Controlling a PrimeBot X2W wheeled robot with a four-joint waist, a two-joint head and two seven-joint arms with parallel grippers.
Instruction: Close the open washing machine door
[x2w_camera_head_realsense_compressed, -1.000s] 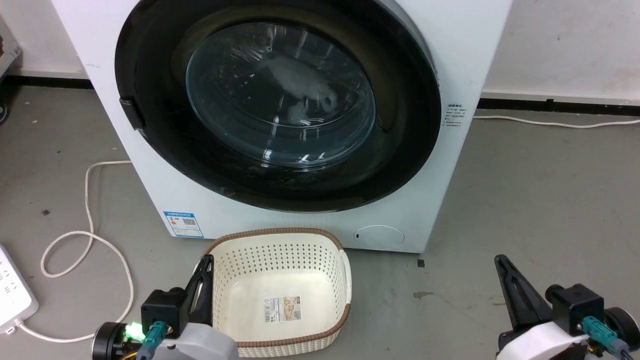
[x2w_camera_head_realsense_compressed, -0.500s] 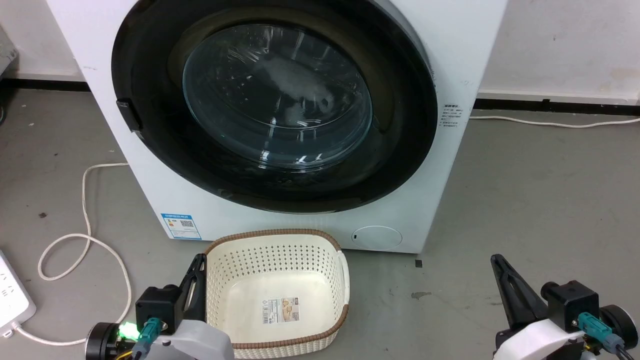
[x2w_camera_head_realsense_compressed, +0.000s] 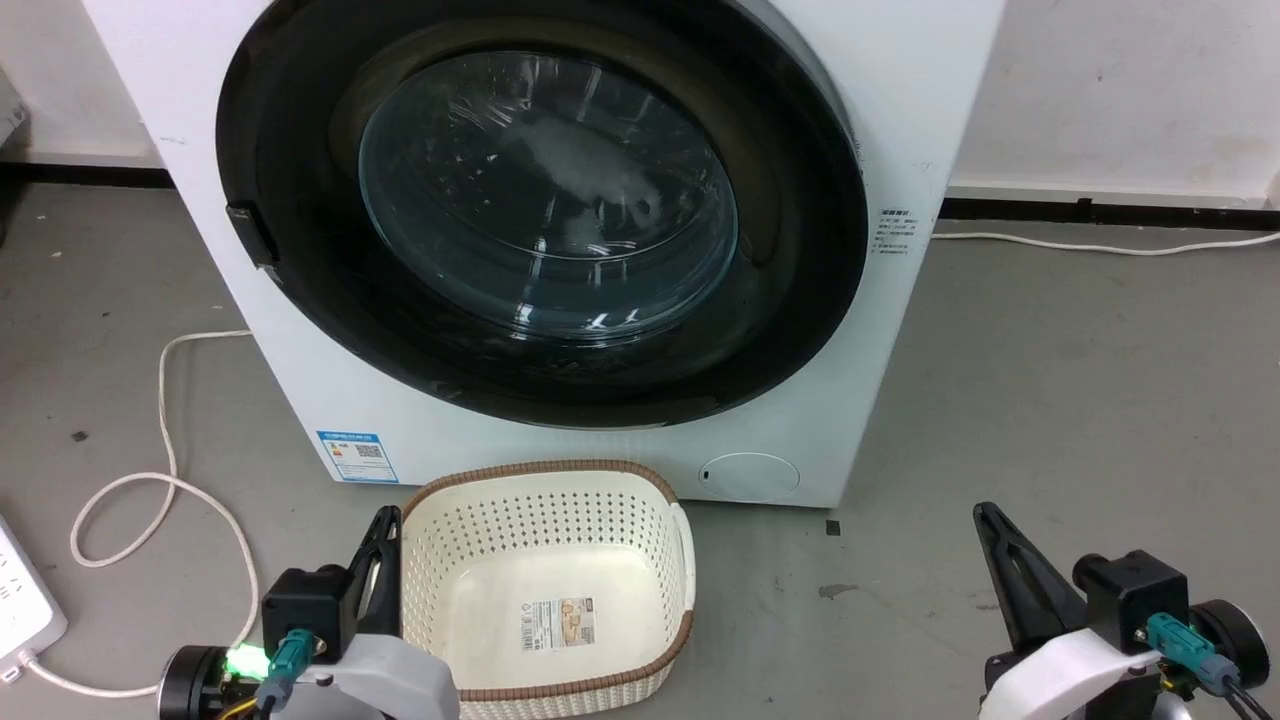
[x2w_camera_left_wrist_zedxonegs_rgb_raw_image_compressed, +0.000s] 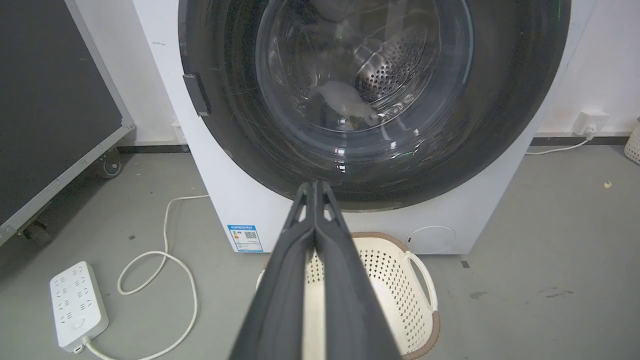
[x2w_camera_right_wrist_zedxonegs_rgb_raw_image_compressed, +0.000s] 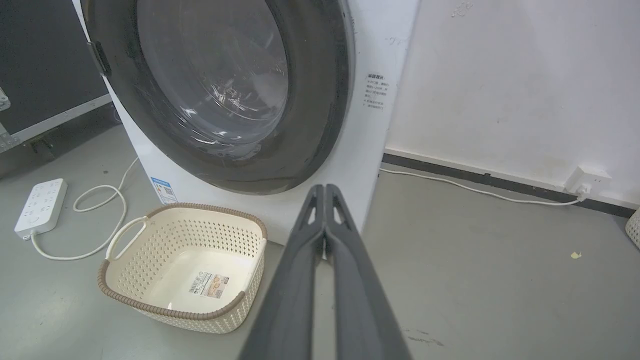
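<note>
Finding: the washing machine door sits ahead of and above both end effectors. Its black rim appears to lie flat against the white front of the washing machine. No gap is evident along the rim in the head view or in either wrist view, though whether the latch has caught cannot be told. The left end effector is clenched with its fingers pressed together and grasps nothing, and the right end effector is in the same condition. Both hang low and well apart from the door. The perforated basket stands just beside the left end effector on its inner side, between it and the machine's base. A white cable loops on the floor to its outer side. Assessment: the closing looks largely accomplished, and what remains is probably confirmation. Recommendation: if a seating press is wanted, the left end effector is the better placed. It should rise clear of the basket and meet the black rim near the dark catch with its closed tips, not the glass bowl. The push should be square to the machine's face, firm and brief. Glancing contact on the glossy rim risks slipping.
</note>
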